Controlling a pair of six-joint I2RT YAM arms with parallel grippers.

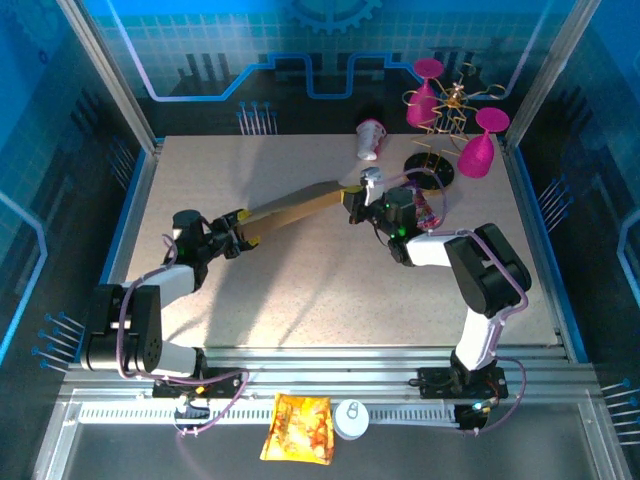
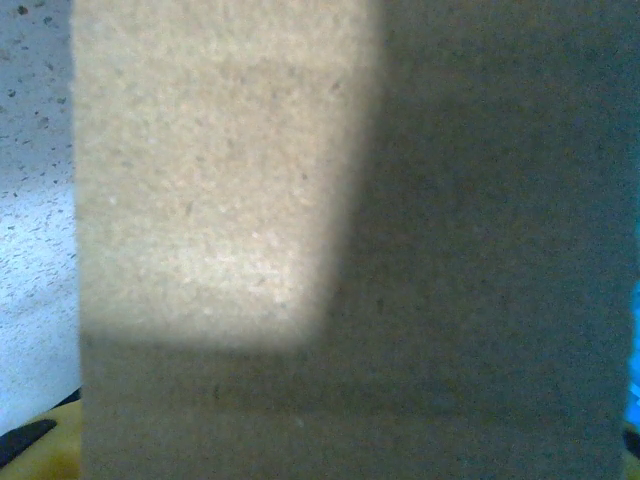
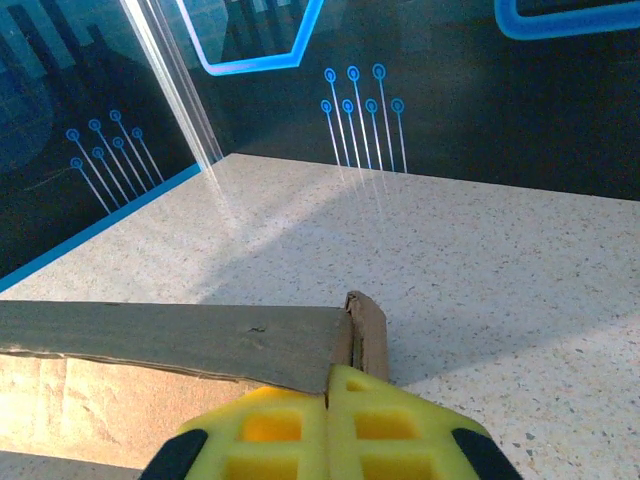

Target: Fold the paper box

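The paper box (image 1: 295,208) is a long brown cardboard piece stretched between my two grippers, raised above the speckled table (image 1: 300,290) with its shadow below. My left gripper (image 1: 243,232) holds its left end. In the left wrist view the cardboard (image 2: 350,250) sits right against the camera, and a bit of a yellow finger (image 2: 40,458) peeks out at the bottom left. My right gripper (image 1: 355,203) is at the box's right end. In the right wrist view its yellow pads (image 3: 328,385) are pressed together on the folded cardboard edge (image 3: 180,335).
An overturned white cup (image 1: 369,138) lies at the back. Pink goblets hang on a gold wire rack (image 1: 450,110) at the back right. A small purple packet (image 1: 425,210) lies by the right wrist. An orange-yellow snack bag (image 1: 298,428) and a white disc (image 1: 351,418) rest on the front rail.
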